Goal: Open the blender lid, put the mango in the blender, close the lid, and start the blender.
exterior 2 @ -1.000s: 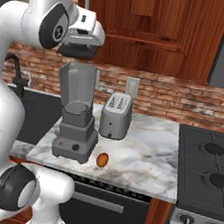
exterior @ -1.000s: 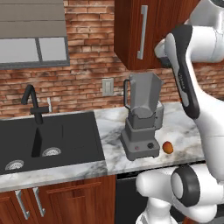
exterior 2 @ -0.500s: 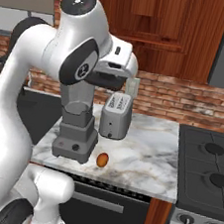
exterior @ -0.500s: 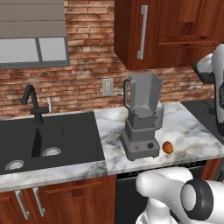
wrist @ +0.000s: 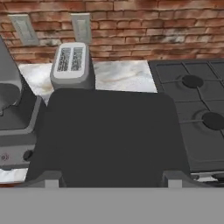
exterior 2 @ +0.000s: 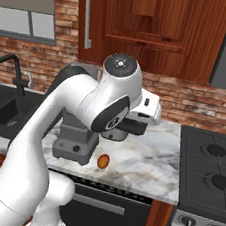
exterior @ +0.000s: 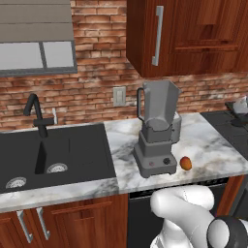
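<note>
While held between the gripper [wrist: 112,177] fingers, the blender lid [wrist: 109,135] sits above the counter [wrist: 118,74].

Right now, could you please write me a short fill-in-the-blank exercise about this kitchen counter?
1. In the left base view, the mango lies on the counter just ___ of the blender.
2. The gripper holds the blender lid, so the jar's top is ___.
3. In the hand view, a silver ___ stands by the brick wall beyond the lid.

Missing words: right; open; toaster
</note>
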